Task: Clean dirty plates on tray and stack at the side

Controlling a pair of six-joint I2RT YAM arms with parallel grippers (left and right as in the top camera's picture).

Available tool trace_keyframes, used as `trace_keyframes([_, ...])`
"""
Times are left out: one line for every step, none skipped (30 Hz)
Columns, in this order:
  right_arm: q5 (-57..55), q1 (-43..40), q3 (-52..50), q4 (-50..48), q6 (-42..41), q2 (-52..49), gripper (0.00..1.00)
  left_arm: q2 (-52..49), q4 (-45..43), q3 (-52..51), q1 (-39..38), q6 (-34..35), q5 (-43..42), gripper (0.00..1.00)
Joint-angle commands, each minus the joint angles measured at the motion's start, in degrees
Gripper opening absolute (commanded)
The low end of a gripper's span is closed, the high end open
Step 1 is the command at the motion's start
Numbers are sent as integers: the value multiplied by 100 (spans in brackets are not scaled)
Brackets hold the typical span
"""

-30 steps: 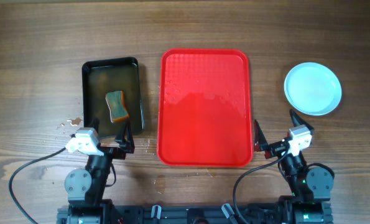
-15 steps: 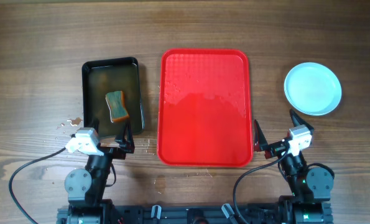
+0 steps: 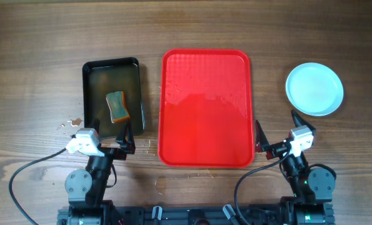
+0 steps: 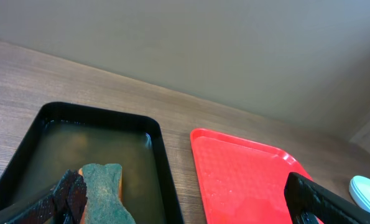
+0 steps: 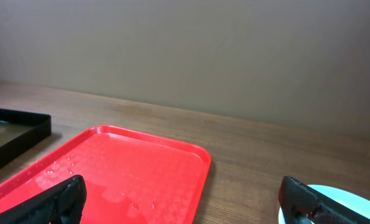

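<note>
The red tray (image 3: pixel 205 107) lies in the middle of the table, wet and with no plates on it; it also shows in the left wrist view (image 4: pixel 247 180) and the right wrist view (image 5: pixel 129 177). Pale blue plates (image 3: pixel 314 89) sit as one stack on the table right of the tray; how many I cannot tell. An edge of them shows in the left wrist view (image 4: pixel 366 190) and the right wrist view (image 5: pixel 352 202). My left gripper (image 3: pixel 124 140) is open and empty at the front of the black tray. My right gripper (image 3: pixel 276 134) is open and empty, in front of the plates.
A black tray (image 3: pixel 112 95) holding murky water and a green-and-orange sponge (image 3: pixel 116 106) stands left of the red tray. Water drops (image 3: pixel 70 124) lie on the wood by its front left corner. Cables run along the table's front edge.
</note>
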State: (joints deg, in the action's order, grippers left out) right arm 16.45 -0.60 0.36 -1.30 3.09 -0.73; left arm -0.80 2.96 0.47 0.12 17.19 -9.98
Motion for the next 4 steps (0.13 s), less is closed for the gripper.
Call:
trace_keyframes([-17,-22,-7,-11,-46,46,100,46,44,-13,-26,-28,-48,100])
trace_keyframes([-17,-22,-7,-11,-46,46,100,46,44,-13,-26,-28,-48,100])
trace_keyframes([-17,-22,-7,-11,-48,46,100,46,44,-13,-28,-28,-48,100])
trace_keyframes([-17,-22,-7,-11,-48,46,100,46,44,-13,-28,-28,-48,100])
